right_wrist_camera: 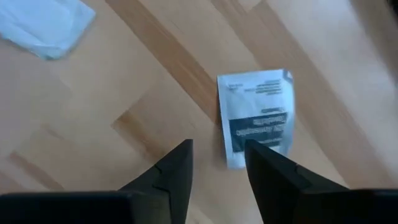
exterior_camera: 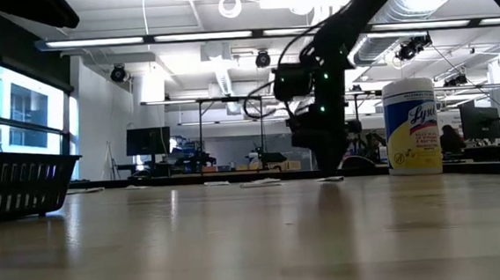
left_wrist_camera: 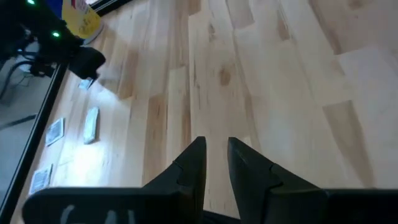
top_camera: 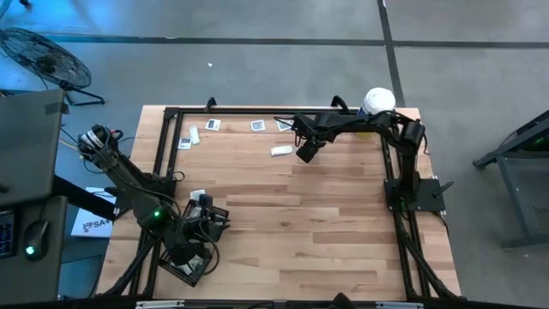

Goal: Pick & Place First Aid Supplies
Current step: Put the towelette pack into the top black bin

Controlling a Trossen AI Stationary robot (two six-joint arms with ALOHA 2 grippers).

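Several small flat packets lie along the table's far edge [top_camera: 213, 124] [top_camera: 257, 125]. My right gripper [right_wrist_camera: 217, 155] is open, pointing down over a white packet with a dark band [right_wrist_camera: 256, 115]. That packet lies flat on the wood, one corner hidden behind one finger [right_wrist_camera: 270, 171]. A pale packet [right_wrist_camera: 43, 25] lies close by, and it also shows in the high view [top_camera: 281, 150]. My left gripper [left_wrist_camera: 216, 155] is empty at the near left, its fingers a narrow gap apart, beside a black mesh tray [top_camera: 193, 262].
A large white canister with a yellow label [top_camera: 378, 101] stands at the far right corner. A black frame [top_camera: 167, 116] runs around the table's edges. The black mesh tray also shows in the low view [exterior_camera: 19, 178]. The middle of the table is bare wood [top_camera: 300, 215].
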